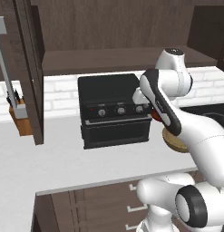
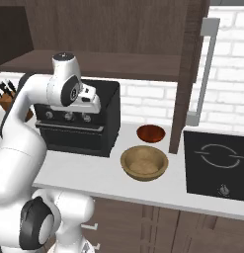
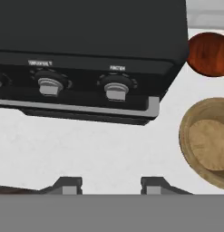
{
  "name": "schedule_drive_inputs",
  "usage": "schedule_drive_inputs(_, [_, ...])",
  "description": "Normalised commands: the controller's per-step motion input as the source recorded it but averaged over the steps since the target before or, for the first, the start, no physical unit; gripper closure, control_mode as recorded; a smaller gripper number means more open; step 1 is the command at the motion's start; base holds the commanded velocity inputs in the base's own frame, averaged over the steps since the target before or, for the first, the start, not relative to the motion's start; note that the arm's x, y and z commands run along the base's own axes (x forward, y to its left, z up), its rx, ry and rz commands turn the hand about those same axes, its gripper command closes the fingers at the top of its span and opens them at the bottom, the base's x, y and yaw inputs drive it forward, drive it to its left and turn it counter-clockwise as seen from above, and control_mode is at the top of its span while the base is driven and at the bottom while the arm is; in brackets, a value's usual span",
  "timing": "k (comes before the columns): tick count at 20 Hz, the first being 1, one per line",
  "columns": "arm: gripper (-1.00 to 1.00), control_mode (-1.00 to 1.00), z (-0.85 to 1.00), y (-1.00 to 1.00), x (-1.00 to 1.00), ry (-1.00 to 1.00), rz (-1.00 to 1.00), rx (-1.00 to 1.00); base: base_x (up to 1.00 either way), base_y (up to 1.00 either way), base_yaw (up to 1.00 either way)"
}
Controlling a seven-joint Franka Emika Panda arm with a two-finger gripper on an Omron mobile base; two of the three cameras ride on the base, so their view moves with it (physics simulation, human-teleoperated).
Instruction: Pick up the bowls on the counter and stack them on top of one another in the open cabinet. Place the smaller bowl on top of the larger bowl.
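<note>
You have both bowls off to the gripper's (image 3: 110, 181) right and neither is in its grasp: the larger bowl (image 2: 144, 162), wide and tan with a thick rim, sits upright on the counter (image 2: 89, 173), and the smaller bowl (image 2: 151, 133), glossy dark red, stands just behind it, close by but apart. In the hand view the tan bowl (image 3: 207, 144) lies at the right edge and the red one (image 3: 208, 53) beyond it, both cut off by the frame. Your two finger tips show a clear gap with only bare white counter (image 3: 86, 149) between them, so the jaws stand partly open and hold nothing. The gripper hangs above the counter in front of a black toaster oven (image 2: 79, 123), whose front knobs (image 3: 117, 88) face the fingers. Past the bowls, further right, a tall dark cabinet door (image 2: 187, 74) with a pale handle stands open, and a black cooktop (image 2: 217, 165) lies beyond it. The open cabinet (image 2: 94, 64) with its wooden shelf runs above the oven against a white brick wall (image 2: 148, 101). A knife block (image 1: 20, 118) stands far to the gripper's left. From the left base view the arm covers most of both bowls; you see only part of the tan one and a bit of the red.
</note>
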Motion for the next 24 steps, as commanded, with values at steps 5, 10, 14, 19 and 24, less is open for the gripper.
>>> schedule_drive_inputs(5, [-1.0,-1.0,-0.01,-0.35,-0.3,0.0,-0.09,0.05,0.0,0.0,0.0])
schedule_drive_inputs(10, [-1.0,-1.0,-0.08,-0.79,-0.69,0.0,-0.26,0.13,0.0,0.0,0.0])
schedule_drive_inputs(14, [-1.0,-1.0,-0.42,-0.63,-0.28,0.01,-0.34,0.06,0.0,0.0,0.0])
schedule_drive_inputs(19, [-1.0,-1.0,-0.83,-0.57,0.14,0.14,-0.38,0.0,0.0,0.0,0.0])
schedule_drive_inputs(24, [-1.0,-1.0,-0.72,-0.4,0.67,0.18,-0.36,-0.01,0.0,0.0,0.0])
